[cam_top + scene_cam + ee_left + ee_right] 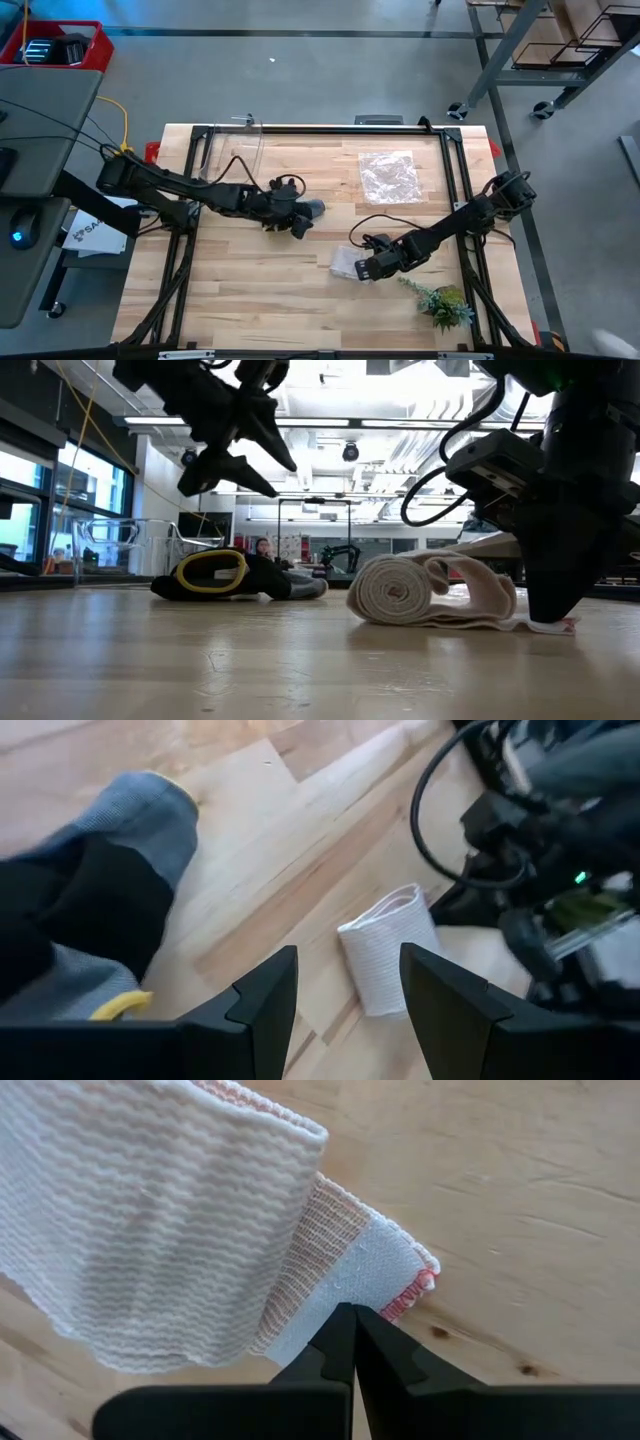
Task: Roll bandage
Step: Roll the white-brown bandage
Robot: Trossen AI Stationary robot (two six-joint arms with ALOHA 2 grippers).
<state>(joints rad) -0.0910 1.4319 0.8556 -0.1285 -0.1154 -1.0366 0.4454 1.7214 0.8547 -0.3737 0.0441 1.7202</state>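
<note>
Pinning the bandage's (170,1220) loose tail to the worktop (260,290), right gripper (352,1320) has its jaws closed tight, tips on the end flap. Bandage sits mostly rolled, right of centre. Left gripper (345,995) hovers above the glove (235,575), jaws apart, empty. Best keep the tail pressed flat, roll snug, edges aligned.
</note>
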